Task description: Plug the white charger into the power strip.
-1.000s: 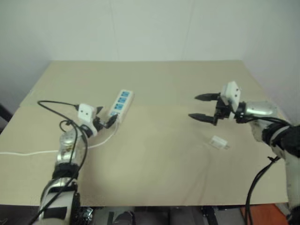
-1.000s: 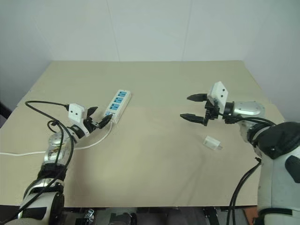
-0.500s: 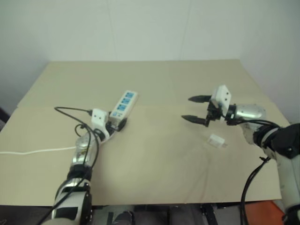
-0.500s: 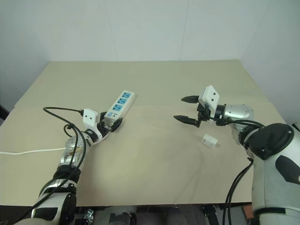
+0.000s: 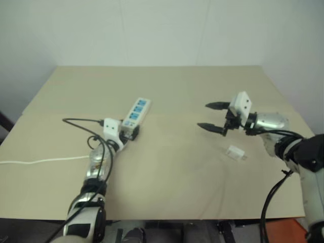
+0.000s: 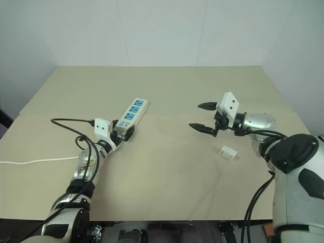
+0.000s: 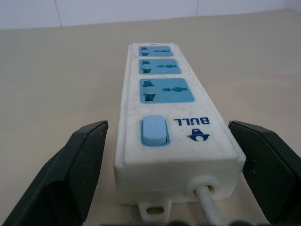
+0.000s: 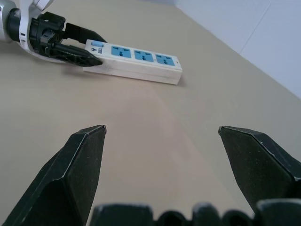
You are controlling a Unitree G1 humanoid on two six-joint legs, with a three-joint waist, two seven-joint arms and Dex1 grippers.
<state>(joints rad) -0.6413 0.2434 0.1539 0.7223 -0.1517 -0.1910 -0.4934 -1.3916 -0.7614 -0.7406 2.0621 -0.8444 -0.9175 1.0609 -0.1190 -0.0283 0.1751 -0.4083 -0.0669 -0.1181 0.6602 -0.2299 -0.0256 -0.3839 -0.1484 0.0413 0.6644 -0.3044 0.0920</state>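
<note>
Sliding in toward the power strip (image 7: 176, 141), the left gripper (image 6: 123, 134) now has its spread jaws straddling the strip's switch end, one black finger (image 7: 61, 174) on each side and neither yet touching, where a second ago it sat short of that end, off to the cord side; judged from this, the left arm is about to steady the strip; the white charger (image 6: 229, 153) lies untouched on the table (image 6: 167, 182), well apart from the strip on the robot's right; just beyond the charger, the right gripper (image 6: 202, 117) hovers with jaws wide and empty, pointing back toward the strip
</note>
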